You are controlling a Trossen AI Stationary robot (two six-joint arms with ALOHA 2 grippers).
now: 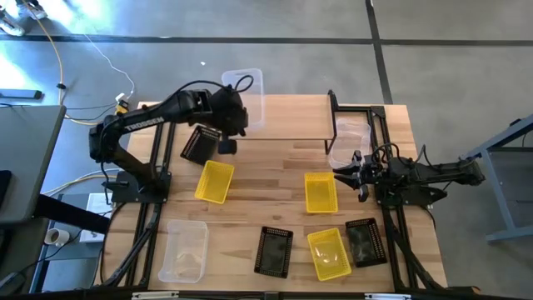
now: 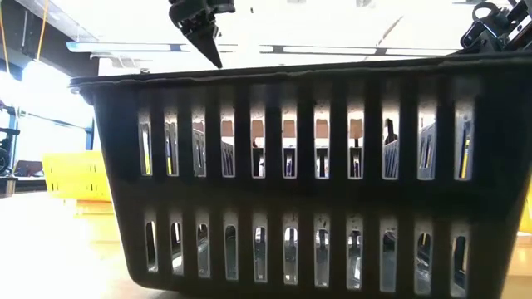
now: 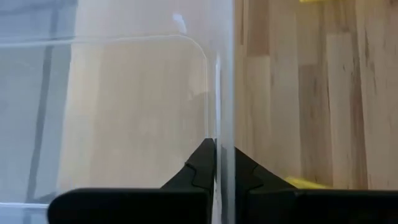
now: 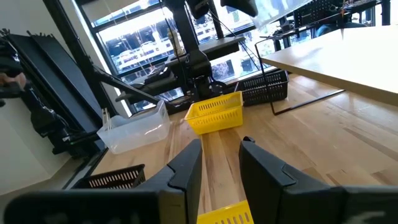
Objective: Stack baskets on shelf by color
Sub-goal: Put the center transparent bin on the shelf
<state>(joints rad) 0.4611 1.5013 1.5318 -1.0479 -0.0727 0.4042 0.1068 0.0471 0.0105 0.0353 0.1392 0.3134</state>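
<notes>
Keep the left gripper (image 3: 216,163), pinched narrow on the wall of the clear bin (image 1: 250,93) at the shelf's (image 1: 287,117) left end, level while setting it down square, leaving the right gripper (image 1: 351,172), slightly parted and empty, waiting by its yellow bin (image 1: 320,192).

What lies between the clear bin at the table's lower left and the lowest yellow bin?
One black mesh-walled plastic basket, apart from both, shown in the high view.

Slotted black plastic basket (image 2: 307,178), pale wood table (image 1: 275,158)
</notes>
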